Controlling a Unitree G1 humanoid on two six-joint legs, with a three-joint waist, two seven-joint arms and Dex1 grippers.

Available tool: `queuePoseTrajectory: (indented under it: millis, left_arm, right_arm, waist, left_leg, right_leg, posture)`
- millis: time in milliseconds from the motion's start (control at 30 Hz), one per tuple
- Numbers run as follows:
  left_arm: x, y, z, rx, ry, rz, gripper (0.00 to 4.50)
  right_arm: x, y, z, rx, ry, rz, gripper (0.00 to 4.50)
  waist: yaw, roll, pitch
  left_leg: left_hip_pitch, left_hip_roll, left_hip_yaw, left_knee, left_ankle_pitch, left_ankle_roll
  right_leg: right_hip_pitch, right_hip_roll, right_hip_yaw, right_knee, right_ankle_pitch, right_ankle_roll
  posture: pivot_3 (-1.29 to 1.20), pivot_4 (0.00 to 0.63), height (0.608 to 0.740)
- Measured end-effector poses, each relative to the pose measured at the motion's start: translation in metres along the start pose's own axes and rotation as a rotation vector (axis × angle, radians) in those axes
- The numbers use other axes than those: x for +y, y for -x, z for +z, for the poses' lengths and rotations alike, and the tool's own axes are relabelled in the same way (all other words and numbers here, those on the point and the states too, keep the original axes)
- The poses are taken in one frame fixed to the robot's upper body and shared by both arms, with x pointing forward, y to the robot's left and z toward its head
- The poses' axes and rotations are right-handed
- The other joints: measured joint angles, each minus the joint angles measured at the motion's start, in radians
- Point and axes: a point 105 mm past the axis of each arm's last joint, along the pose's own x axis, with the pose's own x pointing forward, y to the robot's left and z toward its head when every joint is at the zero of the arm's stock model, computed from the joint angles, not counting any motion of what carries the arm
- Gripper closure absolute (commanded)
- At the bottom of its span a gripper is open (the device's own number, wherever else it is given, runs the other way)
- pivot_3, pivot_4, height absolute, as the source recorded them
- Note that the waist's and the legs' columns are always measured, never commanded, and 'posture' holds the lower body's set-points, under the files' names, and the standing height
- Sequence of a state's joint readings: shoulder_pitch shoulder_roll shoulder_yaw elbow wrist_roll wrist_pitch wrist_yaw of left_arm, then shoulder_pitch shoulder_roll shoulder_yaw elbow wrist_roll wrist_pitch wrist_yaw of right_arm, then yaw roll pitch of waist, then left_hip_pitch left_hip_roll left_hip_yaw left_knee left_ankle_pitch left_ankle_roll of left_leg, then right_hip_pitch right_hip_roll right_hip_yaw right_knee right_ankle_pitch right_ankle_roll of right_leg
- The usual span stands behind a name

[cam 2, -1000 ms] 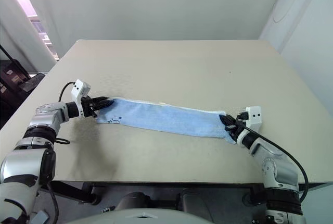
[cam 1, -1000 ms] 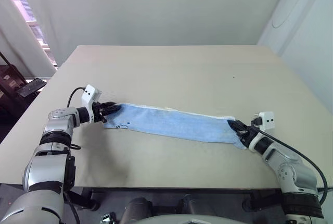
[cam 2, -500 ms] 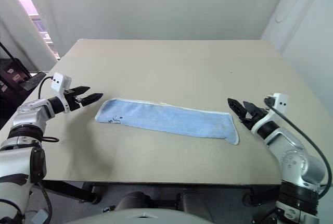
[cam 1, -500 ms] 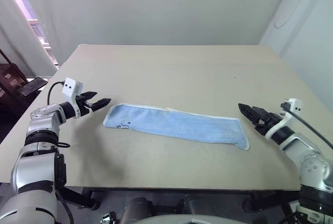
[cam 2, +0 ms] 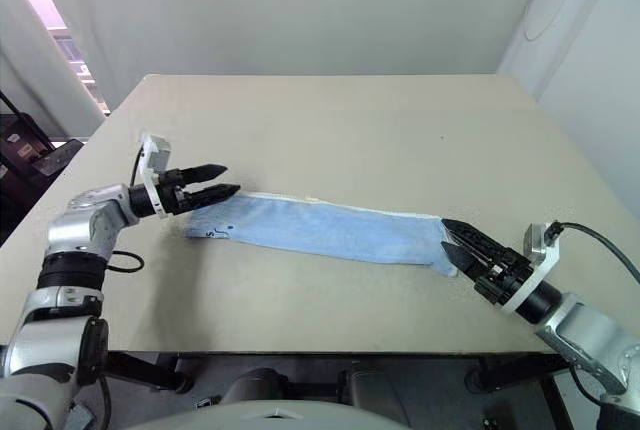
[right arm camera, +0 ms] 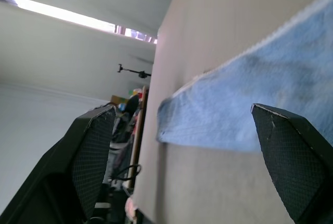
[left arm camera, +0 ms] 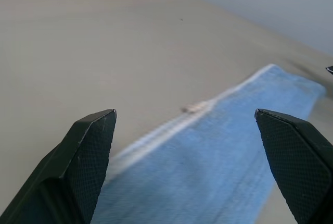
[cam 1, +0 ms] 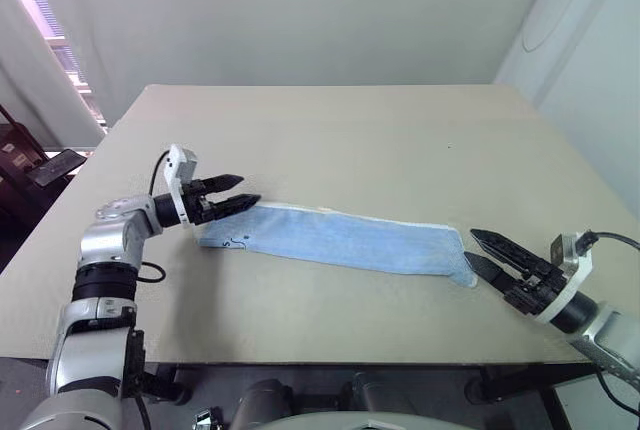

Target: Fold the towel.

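Lying flat as a long narrow band across the near half of the desk (cam 1: 330, 140), the towel (cam 1: 350, 240) is free of both hands. The left gripper (cam 1: 240, 193) hovers over the towel's left end with its fingers (left arm camera: 83, 161) spread wide and nothing between them; the right gripper (cam 1: 478, 254) sits just off the towel's right end, raised above the desk, fingers likewise wide apart and empty.

The main risk, judging from this, is an uneven pick-up. The band lies slightly askew, its right end nearer the desk's front edge than its left, so ends brought together without correction would likely leave the stitched edging mismatched. The cloth looks already doubled along its length; fingers closing shallowly on an end could catch only the top layer and peel the band open. Terry cloth is limp, so a lift from one end alone may drag the towel toward the front edge. The right gripper, coming in nearly level, could also push the end into a bunch instead of getting under it.
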State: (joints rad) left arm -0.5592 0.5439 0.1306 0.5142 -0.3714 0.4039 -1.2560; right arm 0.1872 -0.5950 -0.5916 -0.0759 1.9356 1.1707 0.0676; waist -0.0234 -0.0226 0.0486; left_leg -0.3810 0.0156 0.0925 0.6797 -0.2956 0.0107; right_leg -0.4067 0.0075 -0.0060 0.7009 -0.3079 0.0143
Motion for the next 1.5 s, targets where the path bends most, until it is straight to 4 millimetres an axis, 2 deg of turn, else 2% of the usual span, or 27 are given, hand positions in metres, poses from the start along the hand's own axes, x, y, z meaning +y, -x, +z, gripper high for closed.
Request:
queuePoseTrajectory:
  millis: [67, 233, 400, 533, 900, 1133, 1367, 1500]
  left_arm:
    - [-0.006, -0.005, -0.005, 0.019, 0.000, -0.025, 0.00]
    - [-0.018, -0.021, -0.021, 0.047, 0.031, -0.074, 0.00]
    - [-0.026, -0.033, -0.029, 0.057, 0.042, -0.101, 0.00]
    - [-0.028, -0.036, -0.028, 0.053, 0.033, -0.100, 0.00]
    - [-0.029, -0.034, -0.033, 0.061, 0.052, -0.080, 0.00]
    - [-0.028, -0.032, -0.035, 0.069, 0.056, -0.063, 0.00]
    - [-0.026, -0.026, -0.038, 0.080, 0.058, -0.047, 0.00]
    - [-0.025, -0.024, -0.039, 0.085, 0.061, -0.042, 0.00]
  right_arm:
    - [-0.003, 0.001, -0.009, 0.022, -0.015, -0.014, 0.14]
    - [-0.024, 0.005, -0.030, 0.077, -0.079, -0.120, 0.14]
    - [-0.035, 0.004, -0.031, 0.081, -0.099, -0.179, 0.14]
    - [-0.048, -0.002, -0.021, 0.033, -0.107, -0.232, 0.14]
    - [-0.054, -0.020, 0.005, -0.081, -0.094, -0.252, 0.14]
    - [-0.056, -0.018, 0.012, -0.121, -0.086, -0.269, 0.14]
    - [-0.069, -0.007, 0.016, -0.170, -0.092, -0.333, 2.47]
    - [-0.067, -0.005, 0.019, -0.192, -0.099, -0.314, 3.93]
  waist:
    - [0.004, 0.000, 0.000]
    - [0.008, 0.000, 0.000]
    - [0.006, 0.000, 0.000]
    - [0.007, 0.000, 0.000]
    - [0.008, 0.000, 0.000]
    - [0.010, 0.000, 0.000]
    - [0.011, 0.001, 0.000]
    - [0.009, 0.001, 0.000]
  left_leg:
    - [0.000, 0.000, 0.000, 0.000, 0.000, 0.000]
    - [-0.002, 0.000, 0.000, 0.000, -0.001, 0.002]
    - [-0.006, 0.000, 0.000, 0.001, -0.002, 0.003]
    - [-0.007, 0.000, 0.000, 0.001, -0.002, 0.003]
    - [-0.008, 0.000, 0.000, 0.002, -0.002, 0.007]
    - [-0.010, 0.000, 0.000, 0.002, -0.003, 0.010]
    - [-0.010, 0.000, 0.000, 0.002, -0.004, 0.010]
    - [-0.010, 0.000, 0.000, 0.002, -0.004, 0.010]
  right_leg:
    - [0.001, 0.000, 0.000, -0.001, 0.000, 0.000]
    - [0.000, 0.000, 0.000, -0.004, 0.000, 0.001]
    - [-0.002, 0.000, 0.000, -0.005, 0.001, 0.002]
    - [-0.002, 0.000, 0.000, -0.005, 0.001, 0.002]
    - [-0.001, 0.000, 0.000, -0.011, 0.005, 0.008]
    - [-0.001, -0.001, 0.000, -0.015, 0.006, 0.008]
    - [-0.001, -0.001, 0.000, -0.016, 0.006, 0.008]
    - [-0.001, -0.001, 0.000, -0.016, 0.006, 0.008]
  posture:
    - [0.00, 0.000, 0.724]
    - [0.00, 0.000, 0.724]
    - [0.00, 0.000, 0.724]
    - [0.00, 0.000, 0.724]
    - [0.00, 0.000, 0.724]
    - [0.00, 0.000, 0.724]
    - [0.00, 0.000, 0.724]
    - [0.00, 0.000, 0.724]
